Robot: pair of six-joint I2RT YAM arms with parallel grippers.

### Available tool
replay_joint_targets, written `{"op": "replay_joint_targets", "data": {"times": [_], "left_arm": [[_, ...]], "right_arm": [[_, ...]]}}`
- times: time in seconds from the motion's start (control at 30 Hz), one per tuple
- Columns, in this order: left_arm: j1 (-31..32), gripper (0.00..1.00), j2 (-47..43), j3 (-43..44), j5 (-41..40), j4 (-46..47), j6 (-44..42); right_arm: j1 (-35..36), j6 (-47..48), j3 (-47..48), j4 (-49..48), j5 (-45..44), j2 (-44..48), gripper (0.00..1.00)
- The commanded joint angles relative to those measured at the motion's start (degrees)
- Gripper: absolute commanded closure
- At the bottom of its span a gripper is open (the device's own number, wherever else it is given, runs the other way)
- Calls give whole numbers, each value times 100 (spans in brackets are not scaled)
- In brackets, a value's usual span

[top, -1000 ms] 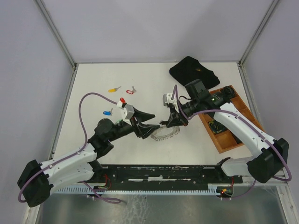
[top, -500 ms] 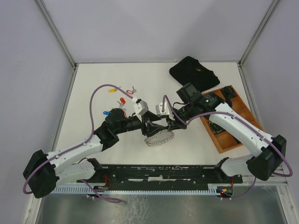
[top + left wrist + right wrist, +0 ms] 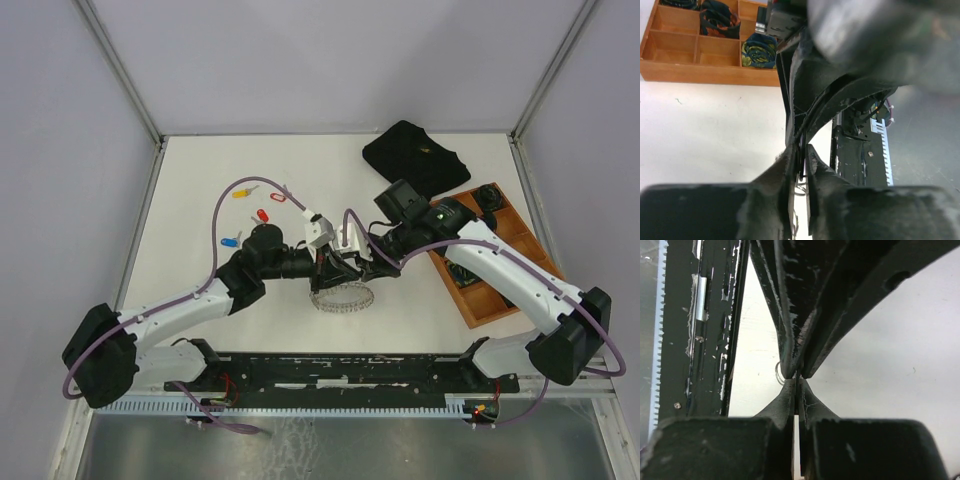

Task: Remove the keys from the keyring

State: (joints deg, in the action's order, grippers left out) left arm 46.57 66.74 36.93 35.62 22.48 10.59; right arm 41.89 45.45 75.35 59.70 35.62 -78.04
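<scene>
The keyring (image 3: 340, 298), a spiky silver ring, hangs tilted just under both grippers at mid-table. My right gripper (image 3: 360, 266) (image 3: 797, 390) is shut on the ring's thin top edge. My left gripper (image 3: 331, 263) (image 3: 800, 162) meets it tip to tip. Its jaws are closed on a thin dark flat piece there, seemingly a key on the ring. A small wire loop (image 3: 777, 372) shows beside the tips. Loose keys lie on the table to the back left: yellow (image 3: 240, 193), red (image 3: 263, 214), blue (image 3: 229, 241).
A wooden compartment tray (image 3: 480, 300) (image 3: 690, 77) with dark coiled items stands on the right. A black cloth (image 3: 415, 155) lies at the back right. One more small key (image 3: 281, 196) lies near the yellow one. A black rail (image 3: 350, 372) runs along the near edge.
My left arm has swung right to the keyring and its jaws have closed at the ring's top edge. The right gripper has shifted slightly left and lower with the ring.
</scene>
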Motion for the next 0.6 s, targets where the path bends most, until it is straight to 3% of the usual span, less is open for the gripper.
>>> {"op": "replay_joint_targets", "data": {"times": [0.0,0.13,0.43,0.57], "left_arm": [[-22,96,134,286,284,118,-95],[-36,97,78,218,206,210,-77],[-75,97,-437,-395,-290,1087,333],[-75,97,-740,-731,-602,1696,534]], "right_arm": [[74,84,339,-5,137,-45,100],[74,96,392,69,139,-94,100],[-175,-160,426,49,615,-46,63],[-505,-380,385,-38,1235,108,52]]}}
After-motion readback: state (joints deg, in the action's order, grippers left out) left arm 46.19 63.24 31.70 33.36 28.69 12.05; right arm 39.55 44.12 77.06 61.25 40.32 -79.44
